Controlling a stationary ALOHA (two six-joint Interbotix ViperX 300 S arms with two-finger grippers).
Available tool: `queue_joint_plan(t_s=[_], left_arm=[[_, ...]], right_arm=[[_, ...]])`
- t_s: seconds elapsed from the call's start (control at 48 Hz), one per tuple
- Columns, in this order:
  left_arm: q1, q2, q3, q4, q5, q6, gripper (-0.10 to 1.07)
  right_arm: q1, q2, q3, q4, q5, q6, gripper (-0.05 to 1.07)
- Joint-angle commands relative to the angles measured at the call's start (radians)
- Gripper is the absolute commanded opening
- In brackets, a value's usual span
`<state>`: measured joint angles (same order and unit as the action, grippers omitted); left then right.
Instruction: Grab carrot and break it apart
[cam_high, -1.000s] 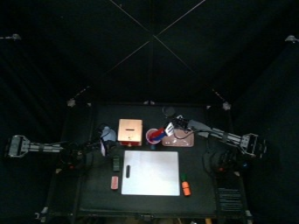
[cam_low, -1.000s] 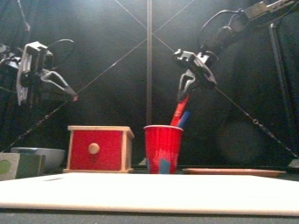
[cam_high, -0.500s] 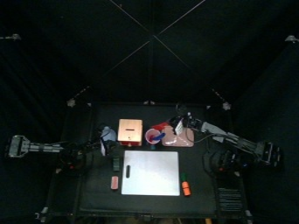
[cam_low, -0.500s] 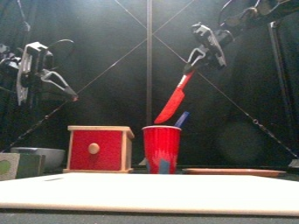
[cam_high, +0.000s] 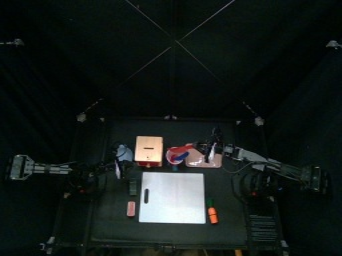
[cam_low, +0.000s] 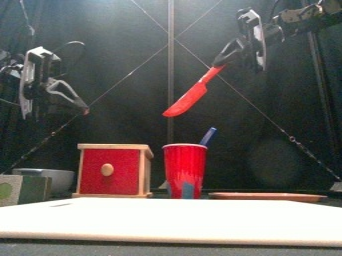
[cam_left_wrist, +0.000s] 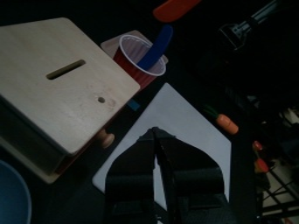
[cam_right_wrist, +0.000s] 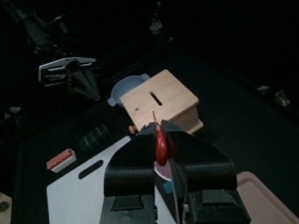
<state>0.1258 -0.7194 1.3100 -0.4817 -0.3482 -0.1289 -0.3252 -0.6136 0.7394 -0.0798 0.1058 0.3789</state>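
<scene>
**A:** Where is the red knife (cam_low: 195, 94)?

**B:** In the air. In my front view the right gripper (cam_low: 230, 60) is clamped on its upper end, high on the right side. The knife slants down towards the left, and its free tip hangs well above the red cup (cam_low: 186, 168). The right wrist view agrees: the knife is pinched between the jaws.

**A:** Can you see that from overhead?

**B:** Hardly. From above, arm and knife merge over the cup. That view does give me the short orange piece (cam_high: 211, 213) on the table just right of the white board (cam_high: 175, 197), and a small pinkish-red block (cam_high: 130, 208) to its left. The front view shows neither.

**A:** And the left side?

**B:** The left gripper (cam_left_wrist: 160, 140) hangs over the table at the left, jaws slightly parted with nothing between them. Its wrist view looks down on the wooden box (cam_left_wrist: 59, 87), whose top is pale with a slot. It also looks into the cup, where a blue stick (cam_left_wrist: 158, 44) leans.
</scene>
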Motion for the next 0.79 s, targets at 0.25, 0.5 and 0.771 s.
queue_joint_plan(t_s=[0.25, 0.5, 0.771], left_arm=[[-0.04, 0.002, -0.041, 0.255, -0.02, -0.003, 0.37], [-0.083, 0.02, -0.092, 0.336, -0.02, -0.003, 0.47], [-0.163, 0.11, -0.135, 0.337, -0.021, 0.0, 0.71]], right_arm=[[0.135, 0.051, 0.118, -0.052, -0.29, -0.012, 0.41], [0.198, 0.124, 0.169, -0.089, -0.471, -0.018, 0.41], [0.213, 0.17, 0.206, -0.097, -0.623, -0.02, 0.41]])
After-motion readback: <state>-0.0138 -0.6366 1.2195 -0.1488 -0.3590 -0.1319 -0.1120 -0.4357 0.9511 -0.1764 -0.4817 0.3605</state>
